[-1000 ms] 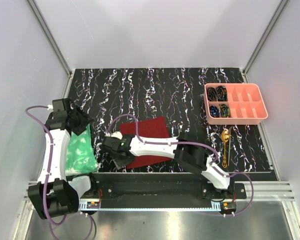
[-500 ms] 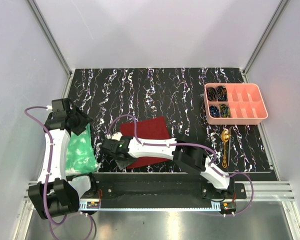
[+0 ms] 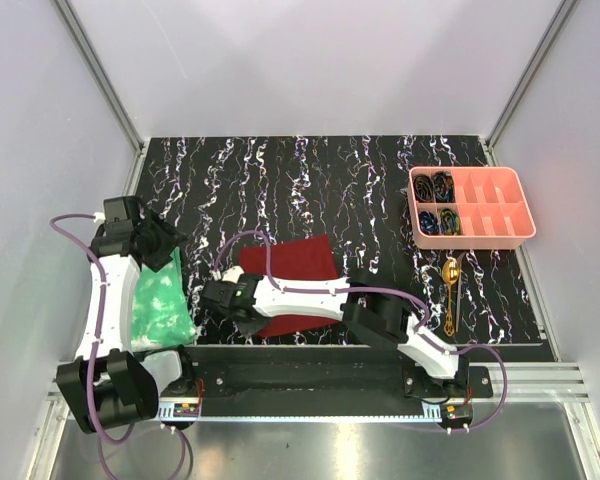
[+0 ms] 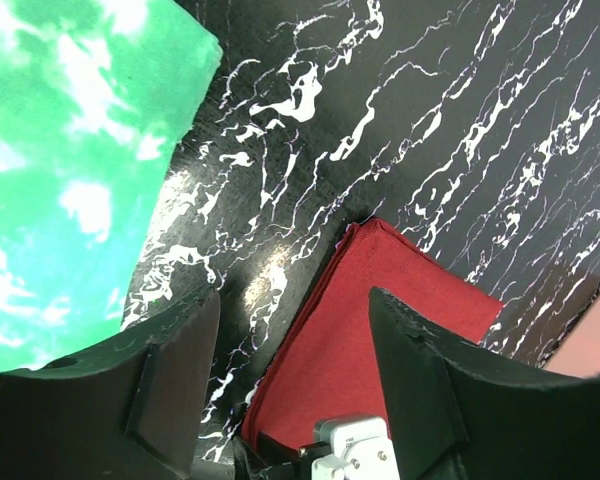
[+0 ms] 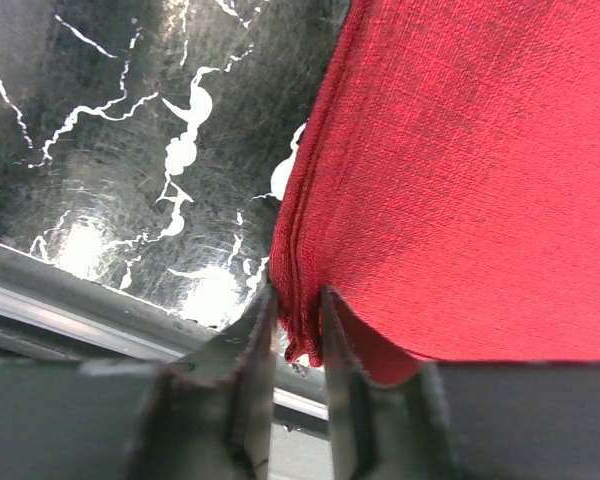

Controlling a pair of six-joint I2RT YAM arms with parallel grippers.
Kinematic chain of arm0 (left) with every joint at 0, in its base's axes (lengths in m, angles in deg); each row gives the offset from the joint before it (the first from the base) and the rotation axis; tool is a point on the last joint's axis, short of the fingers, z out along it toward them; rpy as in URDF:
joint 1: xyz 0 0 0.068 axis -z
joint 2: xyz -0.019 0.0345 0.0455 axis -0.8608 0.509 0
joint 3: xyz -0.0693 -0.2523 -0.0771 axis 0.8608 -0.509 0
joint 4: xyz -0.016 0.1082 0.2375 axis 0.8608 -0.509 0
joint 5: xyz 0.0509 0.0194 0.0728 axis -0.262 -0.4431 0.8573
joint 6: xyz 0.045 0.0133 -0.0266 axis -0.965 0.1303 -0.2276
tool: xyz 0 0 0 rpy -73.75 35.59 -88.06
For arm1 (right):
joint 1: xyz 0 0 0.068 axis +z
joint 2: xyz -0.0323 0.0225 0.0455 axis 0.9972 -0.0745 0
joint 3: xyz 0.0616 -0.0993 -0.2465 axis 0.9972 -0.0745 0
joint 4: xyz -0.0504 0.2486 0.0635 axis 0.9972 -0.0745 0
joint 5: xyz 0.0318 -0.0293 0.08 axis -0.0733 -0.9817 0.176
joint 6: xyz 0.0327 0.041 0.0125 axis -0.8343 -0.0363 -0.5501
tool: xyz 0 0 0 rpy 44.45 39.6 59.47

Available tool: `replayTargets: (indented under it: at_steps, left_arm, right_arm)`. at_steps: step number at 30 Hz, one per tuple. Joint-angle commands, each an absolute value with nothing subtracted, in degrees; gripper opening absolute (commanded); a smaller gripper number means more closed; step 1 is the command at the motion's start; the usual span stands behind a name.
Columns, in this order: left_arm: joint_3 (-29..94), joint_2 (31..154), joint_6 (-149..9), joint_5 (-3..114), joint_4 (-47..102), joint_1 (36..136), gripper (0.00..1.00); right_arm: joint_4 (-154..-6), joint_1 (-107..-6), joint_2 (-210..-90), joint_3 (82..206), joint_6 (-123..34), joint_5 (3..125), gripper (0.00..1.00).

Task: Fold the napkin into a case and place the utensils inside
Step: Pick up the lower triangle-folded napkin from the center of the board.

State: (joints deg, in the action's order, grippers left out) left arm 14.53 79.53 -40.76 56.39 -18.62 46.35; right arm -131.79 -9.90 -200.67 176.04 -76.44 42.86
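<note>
The dark red napkin [image 3: 292, 270] lies folded in layers near the table's front middle. In the right wrist view its stacked edge [image 5: 295, 250] runs down between my fingers. My right gripper [image 3: 248, 322] [image 5: 298, 322] is shut on the near left corner of that edge. My left gripper [image 3: 165, 248] [image 4: 292, 300] hangs open to the left of the cloth, above the green sheet's far end, with nothing between its fingers; the napkin [image 4: 380, 310] shows beyond them. Gold utensils [image 3: 450, 290] lie on the table at the right, below the pink tray.
A bright green crinkled sheet [image 3: 158, 305] [image 4: 70, 150] lies at the left under the left arm. A pink compartment tray [image 3: 470, 205] with dark coiled items stands at the back right. The metal rail [image 5: 70, 290] at the table's front edge runs just beside the right gripper.
The right gripper's jaws have closed on the napkin's near left corner. The right arm has shifted slightly. The left arm has hardly moved.
</note>
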Motion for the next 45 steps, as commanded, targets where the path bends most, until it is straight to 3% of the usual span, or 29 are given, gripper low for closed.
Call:
replayTargets:
  at_steps: [1, 4, 8, 10, 15, 24, 45]
  left_arm:
    - [14.0, 81.6, -41.3, 52.6, -15.1, 46.0, 0.65]
    - [12.7, 84.0, -44.2, 44.2, -11.8, 46.0, 0.67]
    - [7.0, 87.4, -44.5, 27.9, -1.7, 46.1, 0.69]
    - [5.3, 88.3, -44.2, 25.3, 1.1, 46.3, 0.70]
    - [2.0, 90.0, -44.4, 23.0, 5.7, 47.4, 0.80]
    - [0.5, 96.7, -40.8, 22.5, 12.4, 53.1, 0.80]
    - [2.0, 102.5, -31.2, 32.4, 16.7, 61.4, 0.69]
  right_arm:
    - [-133.1, -9.2, -203.2, 176.6, -76.9, 39.5, 0.13]
    - [-132.6, -9.8, -200.4, 176.6, -76.7, 39.5, 0.01]
    - [-127.4, -11.2, -192.8, 171.6, -75.6, 43.0, 0.00]
    - [-124.0, -12.9, -190.1, 167.5, -75.8, 45.8, 0.00]
    - [-113.1, -16.9, -180.0, 157.4, -78.0, 55.1, 0.00]
    - [-102.4, -22.4, -169.4, 143.5, -81.6, 63.3, 0.00]
    - [-90.1, -29.6, -157.4, 127.4, -85.9, 69.8, 0.00]
